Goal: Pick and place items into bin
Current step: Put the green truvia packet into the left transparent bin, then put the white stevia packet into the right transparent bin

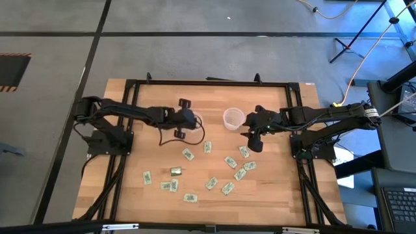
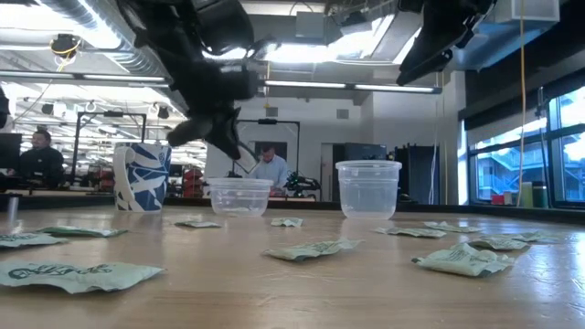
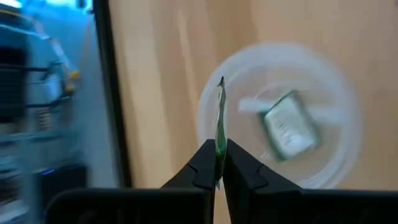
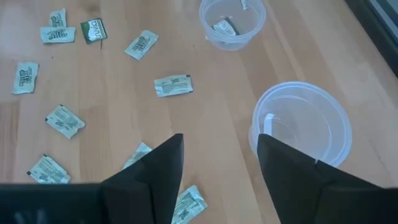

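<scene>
Left gripper [image 3: 217,177] — clamped on a green packet [image 3: 219,121] held edge-on — hangs over the shallow clear tub [image 3: 339,146]; right gripper [image 4: 217,165], fingers spread, sits at 3 o'clock beside the taller clear cup [image 4: 303,127] — loose packets [image 1: 211,183] lie toward 6 o'clock.

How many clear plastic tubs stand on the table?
2. One tub sits below the left end effector, which holds a packet over it; the other tub stands near the right end effector.

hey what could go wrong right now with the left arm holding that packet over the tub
The left gripper pinches its packet edge-on near the shallow tub's rim, so it may drop outside. It could also stick to a finger instead of falling. The right gripper, open, hangs close to the taller tub and might nudge it.
</scene>
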{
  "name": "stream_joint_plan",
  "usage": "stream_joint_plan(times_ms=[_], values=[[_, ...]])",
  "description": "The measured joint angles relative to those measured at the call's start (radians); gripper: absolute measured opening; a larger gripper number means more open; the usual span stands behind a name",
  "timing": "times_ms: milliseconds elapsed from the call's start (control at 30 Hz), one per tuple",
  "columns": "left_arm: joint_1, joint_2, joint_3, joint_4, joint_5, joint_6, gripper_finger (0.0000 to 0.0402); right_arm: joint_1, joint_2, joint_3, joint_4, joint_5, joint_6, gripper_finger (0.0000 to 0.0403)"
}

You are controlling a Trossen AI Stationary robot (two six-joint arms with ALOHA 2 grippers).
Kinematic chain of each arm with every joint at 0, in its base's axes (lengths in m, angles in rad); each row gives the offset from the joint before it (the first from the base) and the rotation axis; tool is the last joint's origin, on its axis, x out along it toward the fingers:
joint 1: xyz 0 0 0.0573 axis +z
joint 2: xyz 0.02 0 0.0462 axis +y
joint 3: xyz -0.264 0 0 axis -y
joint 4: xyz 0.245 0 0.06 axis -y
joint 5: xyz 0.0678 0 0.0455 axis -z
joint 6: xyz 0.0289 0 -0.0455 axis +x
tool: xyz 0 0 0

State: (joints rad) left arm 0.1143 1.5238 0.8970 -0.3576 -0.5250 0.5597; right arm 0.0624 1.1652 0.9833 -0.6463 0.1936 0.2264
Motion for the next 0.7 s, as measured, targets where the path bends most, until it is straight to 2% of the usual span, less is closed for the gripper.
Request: stream_joint_plan(times_ms=[100, 367, 700], values=[[-0.023, 0.040, 0.000, 0.002, -0.060, 0.050, 0.0012, 0.000, 0.000, 0.000, 0.000, 0.000, 0.000, 0.0207], [-0.041, 0.135, 0.000, 0.059, -0.105, 0.093, 0.0034, 0.000, 0.000, 0.000, -0.001, 0.000, 0.000, 0.0207], [-0.041, 0.139, 0.000, 0.069, -0.191, 0.085, 0.0080, 0.000, 0.000, 0.000, -0.003, -0.001, 0.001, 0.0207]])
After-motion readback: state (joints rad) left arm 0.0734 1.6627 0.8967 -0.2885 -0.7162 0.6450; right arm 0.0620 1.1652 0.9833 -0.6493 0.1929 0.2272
